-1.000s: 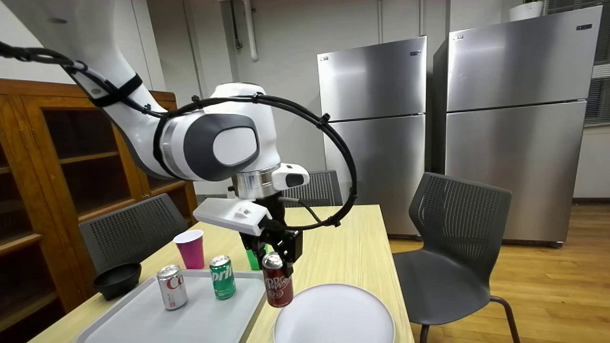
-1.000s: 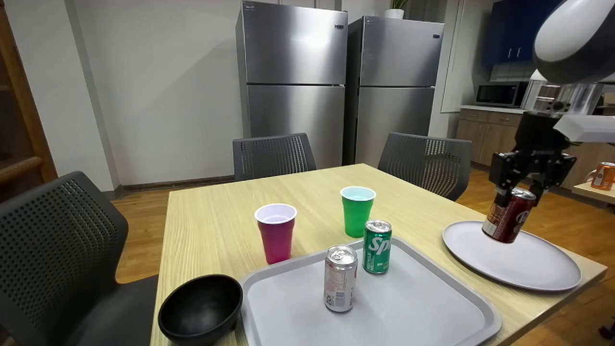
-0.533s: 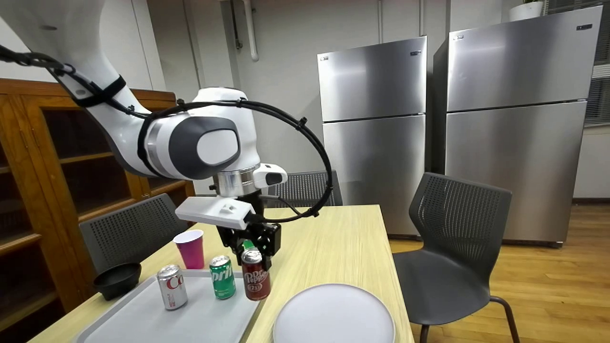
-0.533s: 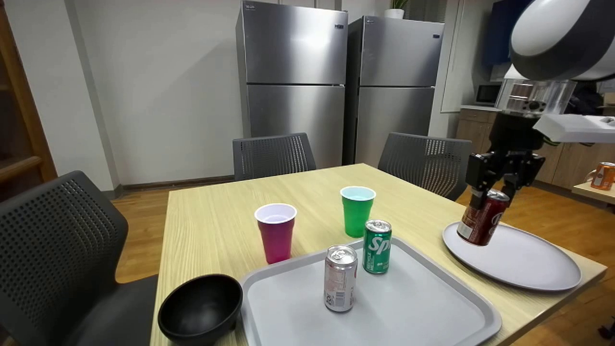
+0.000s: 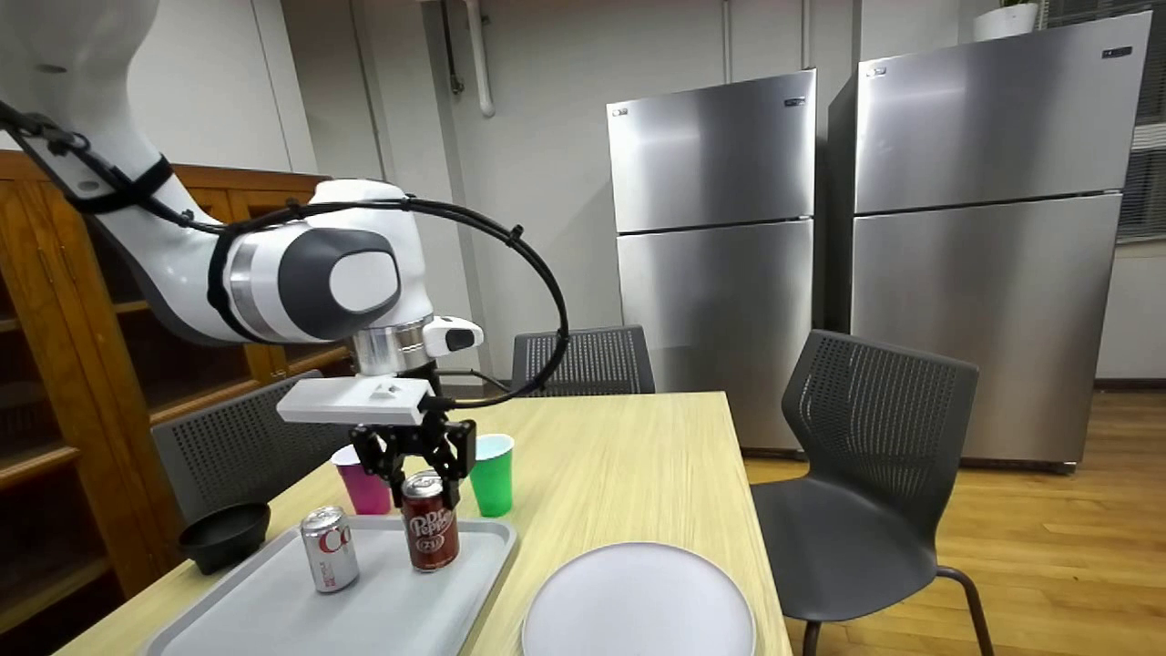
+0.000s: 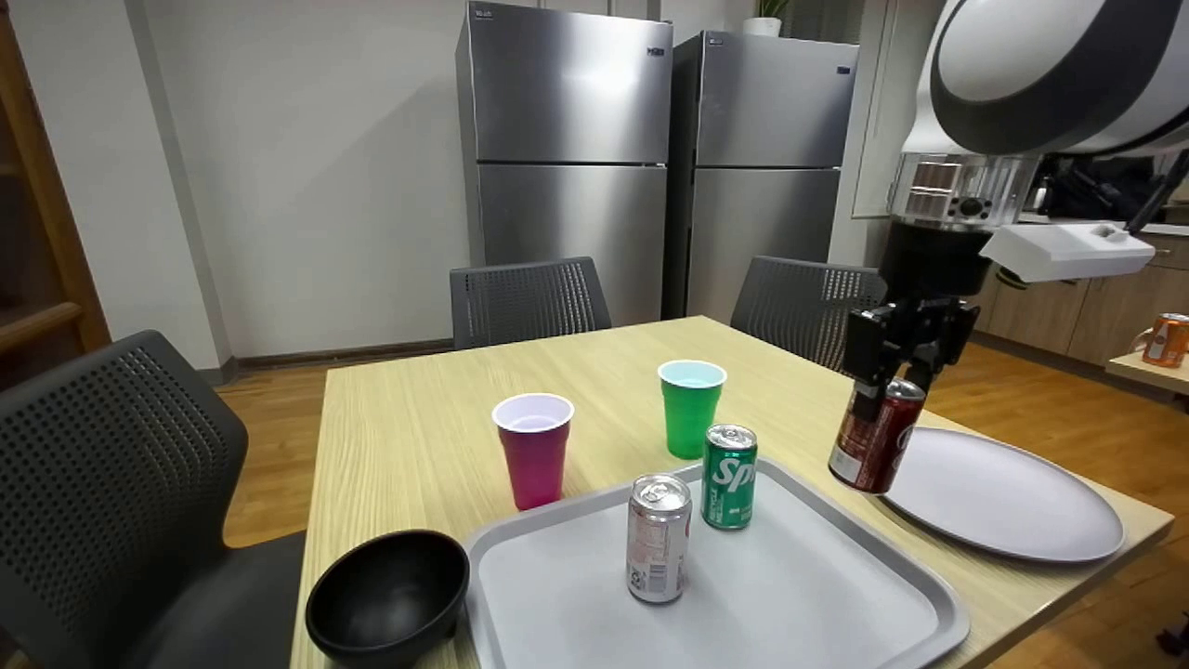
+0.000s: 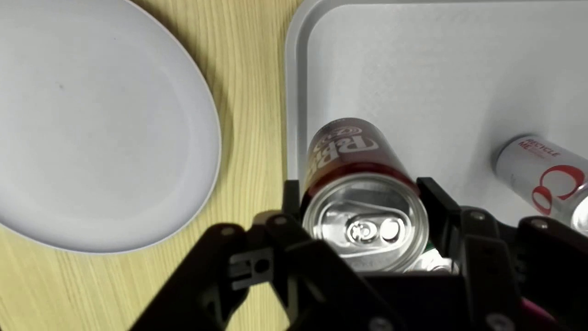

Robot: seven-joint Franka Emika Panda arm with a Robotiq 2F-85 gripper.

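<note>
My gripper (image 7: 361, 197) is shut on a dark red Dr Pepper can (image 7: 351, 147), with one finger on each side near its top. In both exterior views the can (image 6: 871, 446) hangs upright but slightly tilted, raised near the edge of the grey tray (image 6: 799, 604). The wrist view puts it over the tray's border. A green Sprite can (image 6: 729, 478) stands on the tray; the held can (image 5: 430, 528) hides it in an exterior view, and only a sliver shows in the wrist view. A silver Diet Coke can (image 5: 330, 549) also stands on the tray.
A pale round plate (image 5: 639, 601) lies beside the tray. Behind the tray stand a purple cup (image 6: 536, 455) and a green cup (image 6: 692, 409). A black bowl (image 6: 388, 595) sits at the tray's side. Chairs (image 5: 865, 456) surround the wooden table (image 6: 418, 418).
The gripper has carried the Dr Pepper can leftward in both exterior views, off the plate's side toward the tray. Its grip looks the same. The other objects have stayed put.
</note>
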